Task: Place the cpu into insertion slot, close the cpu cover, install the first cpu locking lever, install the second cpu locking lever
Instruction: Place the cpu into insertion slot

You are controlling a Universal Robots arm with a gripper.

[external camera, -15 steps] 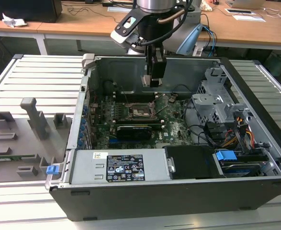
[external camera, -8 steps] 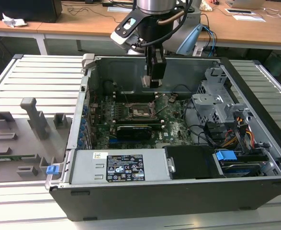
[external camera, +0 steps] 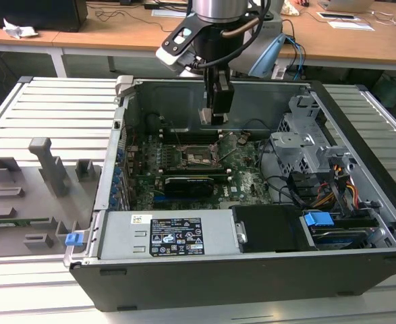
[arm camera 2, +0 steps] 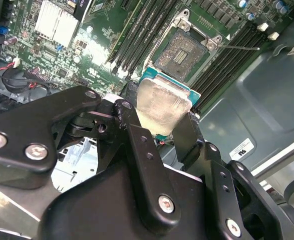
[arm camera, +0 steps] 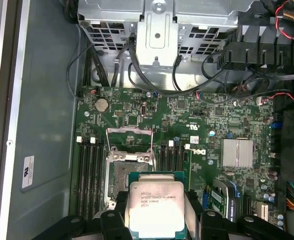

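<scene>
Pinch of gripper (arm camera: 157,224) on cpu (arm camera: 156,200) edges, sparing its contacts. Poised above insertion slot (arm camera: 117,175), cpu cover (arm camera: 129,131) tipped back for entry.

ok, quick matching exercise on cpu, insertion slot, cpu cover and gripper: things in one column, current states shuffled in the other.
Things:
1. cpu
2. insertion slot
3. cpu cover
4. gripper

States:
A. swung open
B. shut, clamping a part
C. empty, contacts bare
D. held in the air above the green board

Pairs: 1-D, 2-C, 3-A, 4-B
</scene>
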